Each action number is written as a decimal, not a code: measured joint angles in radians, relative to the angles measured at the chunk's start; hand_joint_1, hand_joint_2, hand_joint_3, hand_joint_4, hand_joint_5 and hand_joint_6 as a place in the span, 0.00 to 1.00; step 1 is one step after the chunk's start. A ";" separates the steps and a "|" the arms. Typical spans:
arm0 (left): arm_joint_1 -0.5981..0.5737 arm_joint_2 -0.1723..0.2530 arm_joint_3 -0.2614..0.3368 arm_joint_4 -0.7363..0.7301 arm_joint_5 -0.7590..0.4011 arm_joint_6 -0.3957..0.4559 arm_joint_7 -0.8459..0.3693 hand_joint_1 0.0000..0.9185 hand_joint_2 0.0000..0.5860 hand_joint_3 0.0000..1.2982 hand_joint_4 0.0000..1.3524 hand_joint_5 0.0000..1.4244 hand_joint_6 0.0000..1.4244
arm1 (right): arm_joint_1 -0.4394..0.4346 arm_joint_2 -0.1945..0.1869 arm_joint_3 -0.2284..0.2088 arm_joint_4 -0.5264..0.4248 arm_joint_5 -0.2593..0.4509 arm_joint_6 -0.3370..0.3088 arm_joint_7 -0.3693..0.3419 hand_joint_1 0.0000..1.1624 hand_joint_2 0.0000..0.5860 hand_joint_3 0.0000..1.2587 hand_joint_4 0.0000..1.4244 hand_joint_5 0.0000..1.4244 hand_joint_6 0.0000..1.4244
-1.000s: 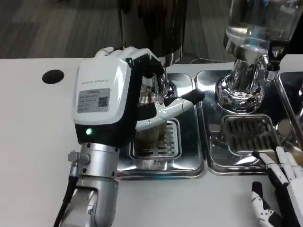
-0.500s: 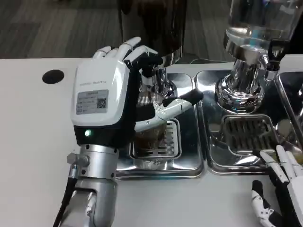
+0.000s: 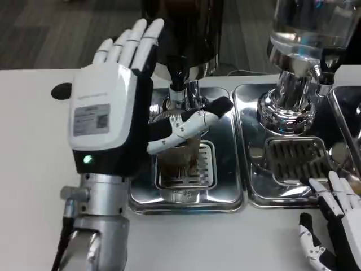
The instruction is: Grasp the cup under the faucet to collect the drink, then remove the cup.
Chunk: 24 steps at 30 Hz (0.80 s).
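Observation:
A clear ribbed cup (image 3: 180, 164) with brown drink in it stands on the grate of the left drip tray (image 3: 186, 197), under the dark dispenser's faucet (image 3: 178, 90). My left hand (image 3: 107, 113) is to the cup's left, its fingers stretched straight up and away from the cup. Only its thumb (image 3: 186, 127) reaches across the cup's upper front; I cannot tell whether it touches. The hand hides the cup's left side. My right hand (image 3: 333, 226) lies at the bottom right by the table's front edge, fingers apart and holding nothing.
A second dispenser (image 3: 299, 62) with a clear tank and chrome base stands at the right over its own steel drip tray (image 3: 293, 164). A black round hole (image 3: 59, 90) sits in the white table at the left.
My left hand's fingers have uncurled by the faucet and now point straight up, and the hand has shifted left. The cup stays on the grate. The right hand has barely moved.

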 measured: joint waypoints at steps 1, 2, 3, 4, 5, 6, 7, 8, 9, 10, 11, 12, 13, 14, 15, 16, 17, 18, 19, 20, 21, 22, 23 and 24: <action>0.015 0.002 0.008 -0.021 -0.002 -0.006 0.003 0.00 0.07 0.15 0.00 0.12 0.12 | -0.001 0.001 0.000 0.000 0.000 -0.002 0.000 0.19 0.89 0.14 0.01 0.03 0.13; 0.026 0.004 0.011 -0.030 -0.002 -0.010 0.004 0.00 0.06 0.15 0.00 0.12 0.12 | -0.001 0.001 0.000 0.000 0.000 -0.003 0.000 0.19 0.89 0.14 0.01 0.03 0.13; 0.044 0.009 0.017 -0.044 -0.004 -0.018 0.004 0.00 0.06 0.15 0.00 0.12 0.12 | -0.002 0.001 0.000 0.000 -0.001 -0.003 0.000 0.19 0.89 0.14 0.01 0.03 0.13; 0.071 0.017 0.028 -0.062 -0.006 -0.033 0.005 0.00 0.06 0.16 0.00 0.12 0.12 | -0.001 0.001 0.000 -0.001 -0.003 -0.004 0.000 0.19 0.89 0.14 0.01 0.03 0.13; 0.117 0.033 0.050 -0.081 -0.021 -0.055 0.010 0.00 0.06 0.16 0.00 0.12 0.12 | 0.004 -0.001 0.000 -0.003 -0.008 -0.003 -0.001 0.19 0.88 0.14 0.01 0.03 0.13; 0.140 0.036 0.063 -0.086 -0.035 -0.062 0.013 0.00 0.06 0.16 0.00 0.12 0.12 | 0.003 -0.002 0.000 -0.005 -0.013 -0.001 -0.001 0.19 0.88 0.14 0.01 0.03 0.13; 0.168 0.041 0.073 -0.095 -0.037 -0.071 0.019 0.00 0.06 0.16 0.00 0.13 0.12 | 0.004 -0.003 0.000 -0.011 -0.018 0.000 -0.001 0.20 0.86 0.14 0.01 0.03 0.13; 0.208 0.049 0.085 -0.106 -0.038 -0.089 0.035 0.00 0.06 0.17 0.00 0.13 0.11 | 0.006 -0.003 0.000 -0.022 -0.023 0.001 0.000 0.20 0.85 0.14 0.01 0.03 0.13; 0.251 0.058 0.093 -0.113 -0.039 -0.112 0.054 0.00 0.06 0.17 0.00 0.14 0.12 | 0.007 -0.003 -0.001 -0.032 -0.024 0.001 -0.001 0.20 0.85 0.14 0.01 0.03 0.13; 0.306 0.072 0.101 -0.116 -0.039 -0.145 0.081 0.00 0.06 0.17 0.00 0.14 0.12 | 0.009 -0.004 -0.002 -0.043 -0.025 0.002 -0.001 0.20 0.84 0.14 0.01 0.03 0.13; 0.331 0.079 0.102 -0.114 -0.040 -0.156 0.088 0.00 0.06 0.18 0.00 0.14 0.12 | 0.010 -0.004 -0.003 -0.046 -0.025 0.002 -0.001 0.20 0.82 0.13 0.01 0.03 0.13; 0.365 0.086 0.110 -0.100 -0.039 -0.184 0.111 0.00 0.06 0.18 0.00 0.14 0.12 | 0.011 -0.005 -0.005 -0.052 -0.025 0.002 0.000 0.19 0.82 0.13 0.01 0.03 0.13; 0.390 0.094 0.118 -0.087 -0.039 -0.200 0.128 0.00 0.06 0.18 0.00 0.14 0.12 | 0.012 -0.005 -0.007 -0.059 -0.025 0.002 0.001 0.19 0.81 0.13 0.01 0.03 0.13; 0.411 0.105 0.128 -0.063 -0.039 -0.214 0.153 0.00 0.06 0.18 0.00 0.14 0.12 | 0.012 -0.007 -0.009 -0.073 -0.025 0.002 0.005 0.19 0.81 0.13 0.01 0.03 0.13; 0.424 0.112 0.137 -0.043 -0.038 -0.221 0.164 0.00 0.06 0.17 0.00 0.14 0.12 | 0.011 -0.009 -0.011 -0.082 -0.025 0.002 0.007 0.19 0.79 0.13 0.01 0.03 0.13; 0.437 0.116 0.141 -0.028 -0.036 -0.228 0.175 0.00 0.06 0.17 0.00 0.14 0.12 | 0.010 -0.012 -0.012 -0.086 -0.027 0.003 0.011 0.19 0.79 0.13 0.01 0.02 0.12; 0.451 0.120 0.143 -0.016 -0.034 -0.234 0.180 0.00 0.06 0.16 0.00 0.14 0.12 | 0.012 -0.014 -0.013 -0.092 -0.029 0.005 0.017 0.18 0.77 0.12 0.00 0.02 0.12; 0.464 0.124 0.144 -0.004 -0.030 -0.239 0.191 0.00 0.06 0.16 0.00 0.14 0.12 | 0.013 -0.016 -0.013 -0.102 -0.030 0.007 0.024 0.18 0.74 0.12 0.00 0.02 0.12; 0.474 0.126 0.145 0.008 -0.028 -0.243 0.199 0.00 0.06 0.16 0.00 0.13 0.11 | 0.013 -0.016 -0.013 -0.110 -0.030 0.007 0.028 0.18 0.73 0.12 0.00 0.02 0.12; 0.486 0.127 0.145 0.022 -0.025 -0.248 0.213 0.00 0.06 0.16 0.00 0.13 0.11 | 0.013 -0.016 -0.013 -0.119 -0.030 0.007 0.034 0.18 0.71 0.12 0.00 0.01 0.11; 0.502 0.129 0.145 0.051 -0.025 -0.252 0.228 0.00 0.06 0.16 0.00 0.13 0.11 | 0.013 -0.016 -0.015 -0.130 -0.029 0.008 0.044 0.18 0.68 0.11 0.00 0.01 0.11; 0.517 0.129 0.145 0.079 -0.025 -0.252 0.234 0.00 0.06 0.16 0.00 0.13 0.11 | 0.012 -0.016 -0.016 -0.141 -0.028 0.009 0.055 0.18 0.68 0.11 0.00 0.01 0.11; 0.522 0.129 0.145 0.090 -0.025 -0.252 0.237 0.00 0.06 0.16 0.00 0.13 0.11 | 0.012 -0.016 -0.016 -0.146 -0.028 0.009 0.059 0.17 0.65 0.11 0.00 0.01 0.10; 0.527 0.130 0.143 0.114 -0.025 -0.254 0.251 0.00 0.06 0.16 0.00 0.13 0.11 | 0.011 -0.015 -0.017 -0.155 -0.027 0.010 0.070 0.17 0.62 0.11 0.00 0.01 0.10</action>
